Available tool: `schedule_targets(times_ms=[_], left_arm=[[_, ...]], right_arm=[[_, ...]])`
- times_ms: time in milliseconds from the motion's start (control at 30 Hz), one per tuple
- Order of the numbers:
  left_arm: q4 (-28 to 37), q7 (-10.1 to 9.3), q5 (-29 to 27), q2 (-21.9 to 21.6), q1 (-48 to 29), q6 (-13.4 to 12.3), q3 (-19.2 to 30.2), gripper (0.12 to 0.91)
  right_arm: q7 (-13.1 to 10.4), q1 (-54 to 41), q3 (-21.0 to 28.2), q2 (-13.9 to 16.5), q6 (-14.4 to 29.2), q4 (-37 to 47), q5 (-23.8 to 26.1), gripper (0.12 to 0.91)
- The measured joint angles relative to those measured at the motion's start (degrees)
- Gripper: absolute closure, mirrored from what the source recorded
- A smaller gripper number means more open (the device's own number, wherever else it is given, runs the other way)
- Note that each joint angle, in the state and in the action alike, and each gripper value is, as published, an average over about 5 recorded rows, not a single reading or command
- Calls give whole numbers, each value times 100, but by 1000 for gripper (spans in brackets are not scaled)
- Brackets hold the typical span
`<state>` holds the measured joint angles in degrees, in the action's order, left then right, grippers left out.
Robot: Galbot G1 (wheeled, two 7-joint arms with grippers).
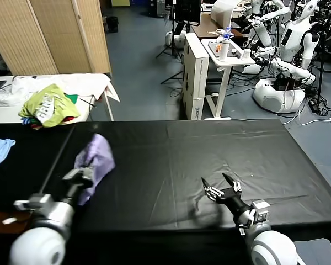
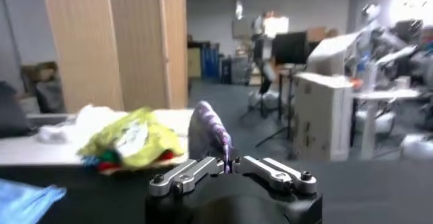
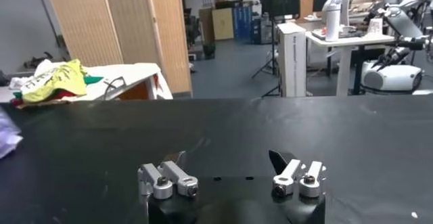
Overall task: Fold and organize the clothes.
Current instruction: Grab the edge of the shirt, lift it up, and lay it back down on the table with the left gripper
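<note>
Item: light lavender-purple cotton T-shirt point(image 1: 95, 160), bunched, hanging over the left side of the black-covered table point(image 1: 176, 165). Left gripper point(image 1: 84, 174) is pinching the shirt's edge between closed fingers, lifting it clear of the cloth. Right gripper point(image 1: 222, 189) is waiting low over the table's right front, jaws spread wide, holding nothing.

Handling note: the shirt is probably best lowered toward the table's middle and spread flat before folding, with the right gripper taking an opposite edge.

Not determinable: sleeves, collar and any print are lost in the folds; which part is pinched cannot be told.
</note>
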<state>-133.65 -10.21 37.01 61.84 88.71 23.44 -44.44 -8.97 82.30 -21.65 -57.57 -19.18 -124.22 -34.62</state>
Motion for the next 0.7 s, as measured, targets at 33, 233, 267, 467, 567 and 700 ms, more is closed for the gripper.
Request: schedule_targets(times_ms=[33,233,267,467,567,700], left_arm=[[50,8,-65,90,-78,-16,220,871],[677,-11,-478,642,-566,-74,1470,871],[792,-25,-537,729,-639,-77,1651,871],[1220,-116,-896,1169,-843,-37,2551,871],[1242,-128,-1050,1280,-793,-7,2835,871],[1230,-111,-1189,1376,-677,2,3030,871]], right_arm=[[-3,-11,14,2,-9,4,-1,118],[-10,-102,123,8,-72,67,-23,118],[-9,-122,143,15,-77,86,-30,118],[-24,-277,278,55,-158,231,-214,118],[-80,-376,376,58,-288,283,-447,118],[-214,-525,518,114,-543,282,-967,118]])
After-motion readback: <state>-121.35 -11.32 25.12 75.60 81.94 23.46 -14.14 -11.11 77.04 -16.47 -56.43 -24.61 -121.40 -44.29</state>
